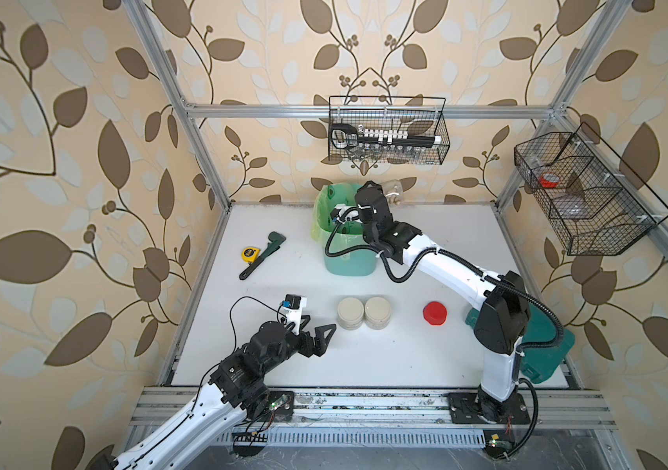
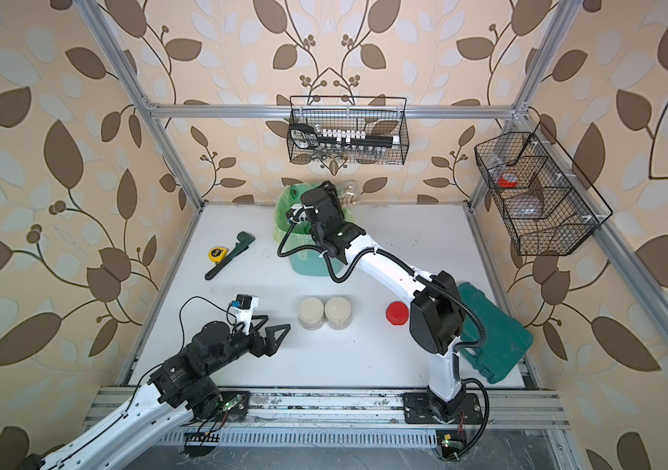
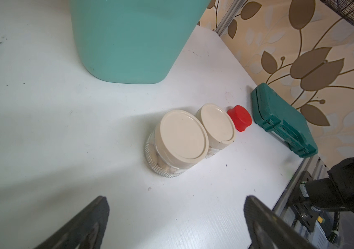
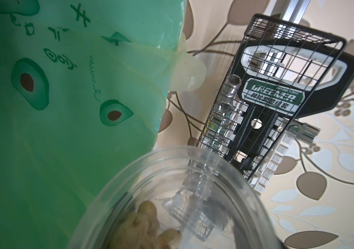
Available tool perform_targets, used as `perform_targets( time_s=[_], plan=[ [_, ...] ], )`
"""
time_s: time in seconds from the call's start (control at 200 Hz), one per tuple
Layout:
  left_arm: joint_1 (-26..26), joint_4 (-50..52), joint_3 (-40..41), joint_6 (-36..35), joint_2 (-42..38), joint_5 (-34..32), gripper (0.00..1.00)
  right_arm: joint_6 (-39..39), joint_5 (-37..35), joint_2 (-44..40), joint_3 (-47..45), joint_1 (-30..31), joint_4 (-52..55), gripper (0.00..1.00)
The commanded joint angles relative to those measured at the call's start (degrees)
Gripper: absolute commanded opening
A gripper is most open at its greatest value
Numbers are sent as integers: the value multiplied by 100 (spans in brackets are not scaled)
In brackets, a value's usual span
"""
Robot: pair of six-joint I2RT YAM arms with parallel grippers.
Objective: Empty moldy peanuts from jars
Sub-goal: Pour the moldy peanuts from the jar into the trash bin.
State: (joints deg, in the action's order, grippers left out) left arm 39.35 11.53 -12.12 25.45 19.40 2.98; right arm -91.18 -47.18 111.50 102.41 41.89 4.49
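**Right wrist view.** Past the rim of the jar (image 4: 128, 172) I hold, a black socket-set holder (image 4: 273, 97) sits inside a wire basket (image 4: 279, 28). Its green-and-white plate reads "GREENER" in white capitals. Under the brand is a row of dark Chinese characters, 棘轮套筒组套. A smaller line over the brand is too fine for me to read. The green liner (image 4: 64, 129) carries dark green printed characters among avocado drawings, but they are turned and creased and I cannot read them.

**Top views.** In both, the label on the yellow tape measure (image 1: 249, 253) is too small to read.
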Motion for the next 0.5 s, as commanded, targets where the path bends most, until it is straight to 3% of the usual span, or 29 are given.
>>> perform_targets(
  time_s=[0.0,0.495],
  plan=[
    [18,-63,-102,10,37,-49,99,-213,-259,194,121,68,-106,0],
    [13,104,-98,98,-32,-206,99,-482,-595,232,192,112,-53,0]
  ],
)
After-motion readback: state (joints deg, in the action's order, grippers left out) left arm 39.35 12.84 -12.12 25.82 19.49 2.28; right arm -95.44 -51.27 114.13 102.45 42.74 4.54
